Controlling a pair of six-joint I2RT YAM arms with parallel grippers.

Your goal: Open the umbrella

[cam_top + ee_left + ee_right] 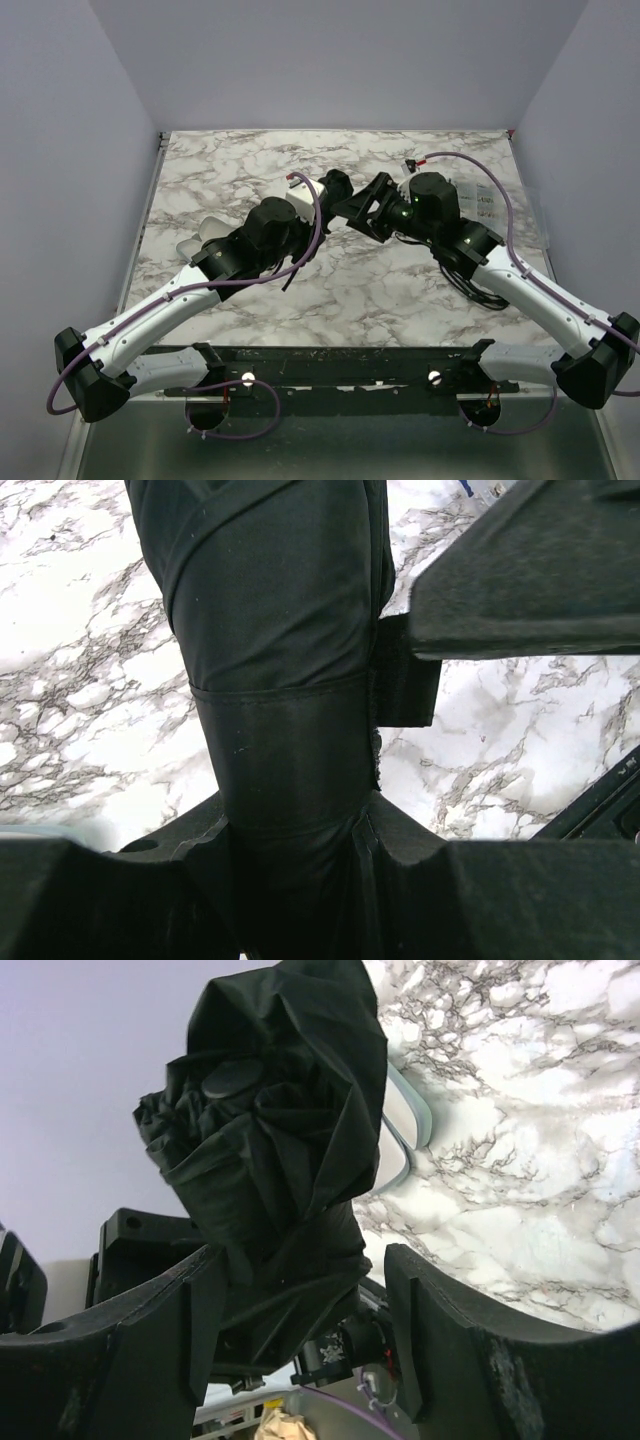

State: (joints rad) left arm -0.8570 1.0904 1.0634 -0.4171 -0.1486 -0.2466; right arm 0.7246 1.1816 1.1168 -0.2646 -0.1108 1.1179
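Umbrella (pixel 270 630), folded and black: we find it held clear of the marble tabletop (pixel 360 290), above the tabletop's middle and between the two arms. Starting from the tabletop's left side, we see a pale mint-green case (pixel 205 235) lying on the marble, partly hidden behind the left arm. Next comes the left gripper (pixel 300 880), over the tabletop's centre-left. Its jaws pinch the bundled canopy from both sides, so the fabric narrows where it passes between them. Just past that grip a fabric closure band (pixel 280 745) wraps flat round the canopy, and its tab sticks out sideways. Farther along, above the tabletop's centre, the canopy's end is loose and crumpled, with a small round cap (pixel 232 1078) showing among the folds. The right gripper (pixel 305 1270) sits beside the canopy, near the band's tab, with its jaws spread. One finger (pixel 150 1330) lies against the fabric or just beside it, and we cannot tell which. The other stands apart from the fabric with a clear gap between. On the tabletop's right side, beneath the right arm, a black cable (pixel 468 285) lies coiled on the marble.
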